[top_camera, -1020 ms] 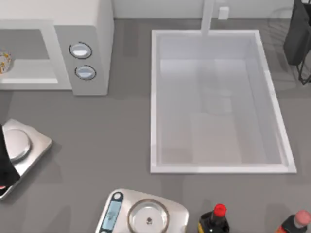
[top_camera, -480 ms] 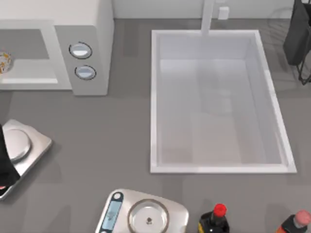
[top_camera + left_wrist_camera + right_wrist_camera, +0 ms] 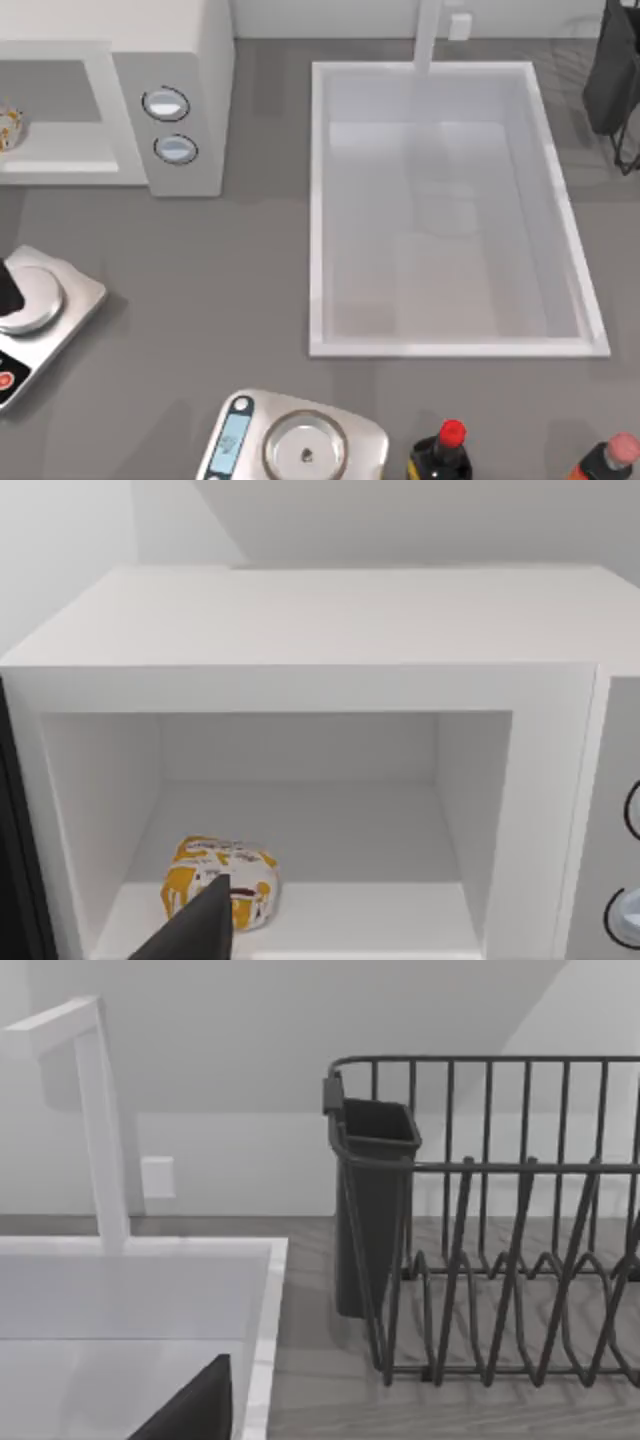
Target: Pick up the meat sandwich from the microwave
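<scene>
The white microwave [image 3: 190, 60] stands at the table's back left, its cavity open and two round dials [image 3: 166, 104] on its grey panel. The meat sandwich [image 3: 220, 880], tan and whitish with golden flecks, lies on the cavity floor; from above it is cut by the picture's left edge [image 3: 8, 128]. A dark part of my left gripper [image 3: 195, 930] shows in front of the cavity and just short of the sandwich. From above, my left arm [image 3: 8, 290] is a black sliver over the left scale. A dark part of my right gripper [image 3: 195, 1405] hangs near the sink's back right.
A steel kitchen scale [image 3: 50, 310] lies at the left edge and another [image 3: 300, 440] at the front. A large white sink [image 3: 450, 345] with a faucet [image 3: 428, 35] takes the middle right. Two bottles [image 3: 445, 455] [image 3: 610, 460] stand at the front right. A dark dish rack [image 3: 500, 1260] sits at the back right.
My left arm has drawn back toward the left edge over the scale, uncovering more of the scale and its red button. Nothing else has moved.
</scene>
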Action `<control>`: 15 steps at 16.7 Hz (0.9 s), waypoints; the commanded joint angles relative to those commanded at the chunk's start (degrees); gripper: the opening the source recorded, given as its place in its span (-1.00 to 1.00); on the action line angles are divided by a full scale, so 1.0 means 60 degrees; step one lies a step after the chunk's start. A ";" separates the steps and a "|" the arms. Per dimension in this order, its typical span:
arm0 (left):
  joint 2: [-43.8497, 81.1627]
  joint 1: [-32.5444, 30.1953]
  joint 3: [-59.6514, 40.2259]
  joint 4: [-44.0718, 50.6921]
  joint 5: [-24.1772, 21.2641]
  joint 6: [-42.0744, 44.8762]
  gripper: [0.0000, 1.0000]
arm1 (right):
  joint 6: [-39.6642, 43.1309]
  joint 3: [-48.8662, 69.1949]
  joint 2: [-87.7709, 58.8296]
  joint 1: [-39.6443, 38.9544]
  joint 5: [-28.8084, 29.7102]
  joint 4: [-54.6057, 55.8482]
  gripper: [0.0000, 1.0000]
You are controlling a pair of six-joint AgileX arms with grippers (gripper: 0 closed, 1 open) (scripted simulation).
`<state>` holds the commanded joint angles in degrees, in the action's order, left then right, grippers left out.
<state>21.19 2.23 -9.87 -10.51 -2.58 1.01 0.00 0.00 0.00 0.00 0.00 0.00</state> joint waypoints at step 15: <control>1.5575 0.1576 -0.6410 -0.6700 -0.1644 0.0641 1.00 | 0.0000 0.0000 0.0000 0.0000 0.0000 0.0000 1.00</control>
<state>114.64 11.69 -48.33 -50.71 -12.44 4.85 0.00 0.00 0.00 0.00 0.00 0.00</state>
